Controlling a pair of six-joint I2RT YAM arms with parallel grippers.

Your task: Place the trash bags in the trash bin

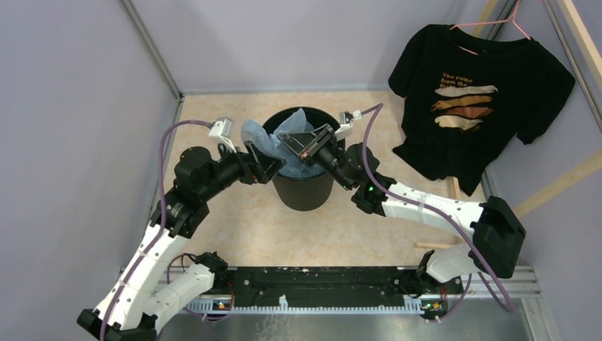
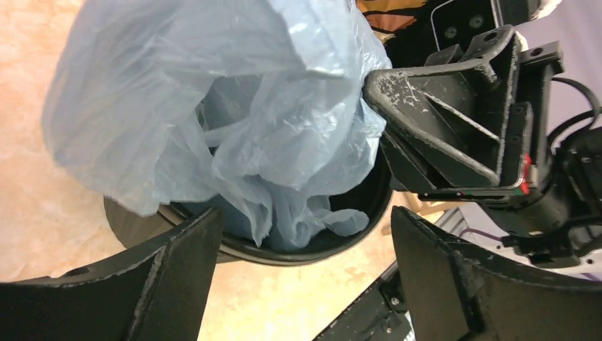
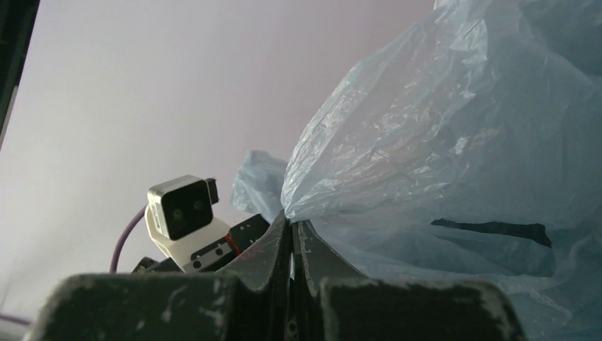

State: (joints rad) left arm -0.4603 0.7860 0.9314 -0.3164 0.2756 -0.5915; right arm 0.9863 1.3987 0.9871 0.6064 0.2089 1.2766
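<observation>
Lilac walls close in a speckled beige tabletop [image 1: 234, 227], where the black trash bin [image 1: 305, 192] stands upright between the two arms, its mouth facing the ceiling. The light-blue trash bag [image 1: 264, 136] is partly inside. Its lower folds lie bunched within the bin, while the rest billows above the rim and leans out over the far left side. Its long axis therefore runs from inside the bin upward and to the left. The right gripper [image 3: 291, 226] reaches across the bin's mouth with its fingers pressed together on a fold of film at the bag's upper edge. The left gripper [image 2: 305, 222] hangs just beside the bin's left rim, fingers spread wide with nothing clamped between them; whether it touches the plastic cannot be told. A black printed T-shirt [image 1: 475, 99] hangs at the far right, well apart from the bin.
</observation>
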